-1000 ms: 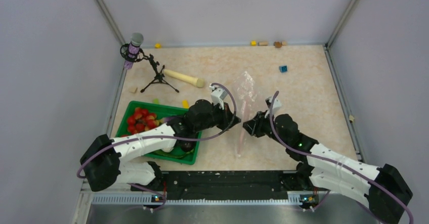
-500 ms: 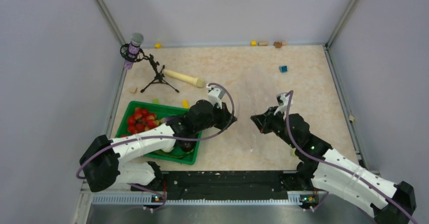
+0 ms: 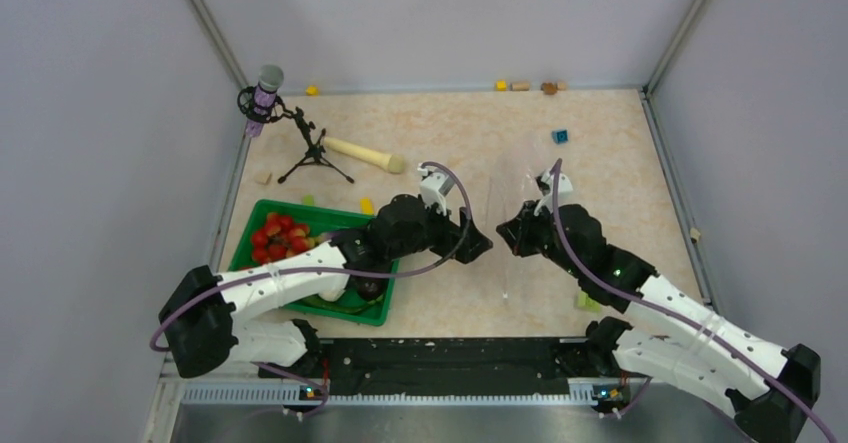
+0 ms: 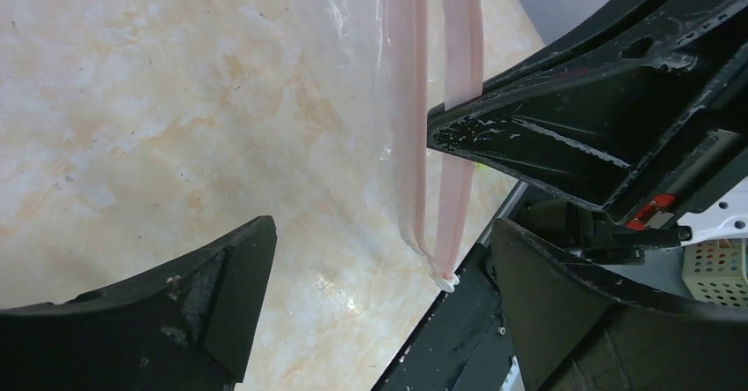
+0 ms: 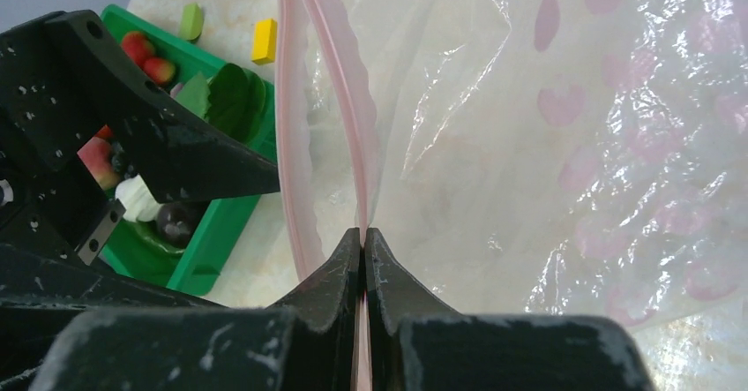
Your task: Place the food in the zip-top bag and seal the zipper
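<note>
Holds the clear, thin, floppy plastic zip-top bag (image 5: 529, 144) up by its narrow pale pink zipper strip (image 4: 459, 47), right gripper (image 5: 363, 232) clamped tight on it, mid-table, right of the green plastic tray (image 3: 345, 315). Leaves the left gripper (image 4: 381, 250) spread wide, empty, just beside that strip. Probably weighs almost nothing, sags and slips; best pinched on the stiffer strip.

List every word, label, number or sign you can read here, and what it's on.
No readable text in any view.
zip-top bag: only pink blotches, no letters.
red patch on black hardware, left wrist view: too blurred to read.
blue block: dark mark, too small to read.
</note>
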Controlling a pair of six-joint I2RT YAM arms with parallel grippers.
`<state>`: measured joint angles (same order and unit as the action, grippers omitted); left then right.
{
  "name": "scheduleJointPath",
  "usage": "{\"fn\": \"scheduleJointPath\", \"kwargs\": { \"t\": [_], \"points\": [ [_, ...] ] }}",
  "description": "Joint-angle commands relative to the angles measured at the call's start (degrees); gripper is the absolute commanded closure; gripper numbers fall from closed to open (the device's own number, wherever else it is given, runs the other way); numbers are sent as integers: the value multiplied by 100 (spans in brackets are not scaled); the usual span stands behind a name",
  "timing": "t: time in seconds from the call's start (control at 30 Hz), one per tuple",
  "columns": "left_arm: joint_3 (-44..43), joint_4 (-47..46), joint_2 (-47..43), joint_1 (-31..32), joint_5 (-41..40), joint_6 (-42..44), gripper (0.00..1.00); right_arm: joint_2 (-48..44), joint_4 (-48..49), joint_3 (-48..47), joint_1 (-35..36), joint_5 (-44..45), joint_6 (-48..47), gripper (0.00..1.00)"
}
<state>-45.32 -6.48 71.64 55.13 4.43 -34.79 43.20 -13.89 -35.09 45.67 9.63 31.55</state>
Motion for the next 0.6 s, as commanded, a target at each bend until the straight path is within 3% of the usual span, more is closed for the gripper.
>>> {"fn": "scheduleJointPath", "kwargs": {
  "t": [0.0,0.2,0.27,0.33,0.47,0.57],
  "points": [
    [-294,-273,164,75,-338,48,3,106,-164,-510,63,31,13,100],
    [-701,76,853,79,-1393,160,13,-56,-252,-610,59,-195,36,100],
    [-975,393,1105,82,-1616,154,29,-114,-411,-658,59,-279,29,100],
    [-1135,566,1299,77,-1835,128,51,-232,-624,-662,68,-201,45,100],
    [-1146,766,1418,76,-2220,31,85,-372,-1484,-852,60,534,164,100],
    [-1166,1202,1442,76,-2826,-218,100,-327,-2530,-1141,62,1376,357,100]
  ]
}}
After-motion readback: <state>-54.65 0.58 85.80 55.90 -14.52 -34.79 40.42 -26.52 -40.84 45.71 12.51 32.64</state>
